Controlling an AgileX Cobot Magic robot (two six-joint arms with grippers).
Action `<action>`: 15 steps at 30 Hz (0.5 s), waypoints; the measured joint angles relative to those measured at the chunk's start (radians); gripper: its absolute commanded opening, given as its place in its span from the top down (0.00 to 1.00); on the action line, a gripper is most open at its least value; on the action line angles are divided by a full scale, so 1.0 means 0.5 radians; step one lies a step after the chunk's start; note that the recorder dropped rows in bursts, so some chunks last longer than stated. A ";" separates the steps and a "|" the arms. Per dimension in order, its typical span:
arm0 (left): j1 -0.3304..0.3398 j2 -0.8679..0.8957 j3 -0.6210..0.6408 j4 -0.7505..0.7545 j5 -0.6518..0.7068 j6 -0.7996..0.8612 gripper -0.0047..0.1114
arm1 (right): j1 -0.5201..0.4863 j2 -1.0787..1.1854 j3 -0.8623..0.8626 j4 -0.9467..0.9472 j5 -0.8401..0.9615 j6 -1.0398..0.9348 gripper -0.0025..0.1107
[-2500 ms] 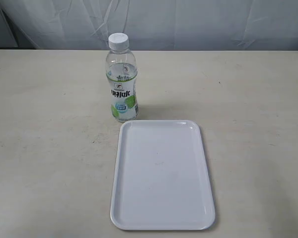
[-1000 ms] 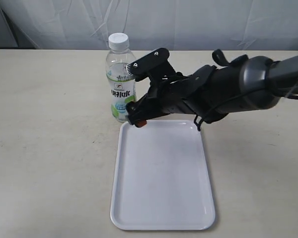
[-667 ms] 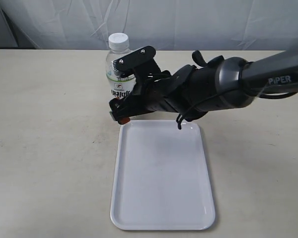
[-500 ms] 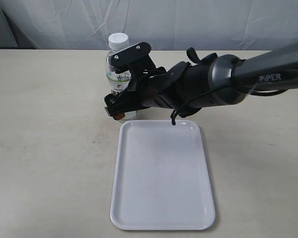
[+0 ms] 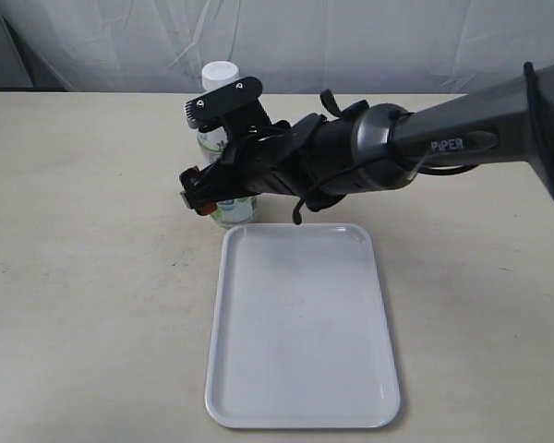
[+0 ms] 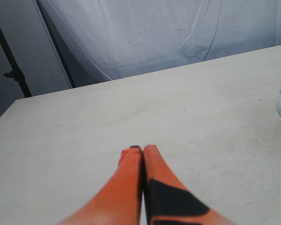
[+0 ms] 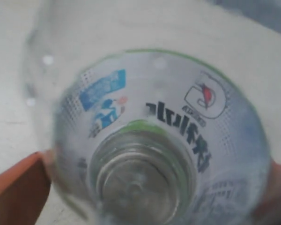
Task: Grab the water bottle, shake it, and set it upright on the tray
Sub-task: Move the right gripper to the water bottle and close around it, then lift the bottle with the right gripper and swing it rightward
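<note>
We see a pale, lightly scuffed tabletop (image 5: 92,277) under even light, backed by a wrinkled white cloth (image 5: 369,41), with a dark pole (image 6: 11,70) beside a grey wall.

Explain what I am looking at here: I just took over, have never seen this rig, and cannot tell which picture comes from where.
It is a robot with two arms, each ending in a two-fingered hand. The wide picture comes from a camera off the arms. In it the water bottle stands on the table at one short end of the white tray, and the right hand has a finger on either side of it. The other two pictures come from cameras on the wrists. The right one looks at the bottle close up between orange fingers; whether they squeeze it, I cannot tell. The left hand is shut and holds nothing.
</note>
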State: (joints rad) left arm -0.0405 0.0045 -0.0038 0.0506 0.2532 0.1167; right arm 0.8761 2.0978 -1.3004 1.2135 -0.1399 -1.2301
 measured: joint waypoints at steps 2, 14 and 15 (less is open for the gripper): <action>0.000 0.000 0.000 0.000 0.000 0.000 0.96 | 0.000 0.021 -0.014 0.000 -0.015 0.000 0.06; 0.000 0.000 0.000 0.000 0.000 0.000 0.96 | 0.003 0.134 -0.114 -0.004 -0.059 0.000 0.40; 0.000 0.000 0.000 0.000 0.000 0.000 0.96 | 0.003 0.143 -0.114 -0.004 -0.056 0.000 0.51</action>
State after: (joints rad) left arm -0.0405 0.0045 -0.0038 0.0506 0.2532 0.1167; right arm 0.8777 2.1692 -1.3574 1.2115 -0.1679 -1.2301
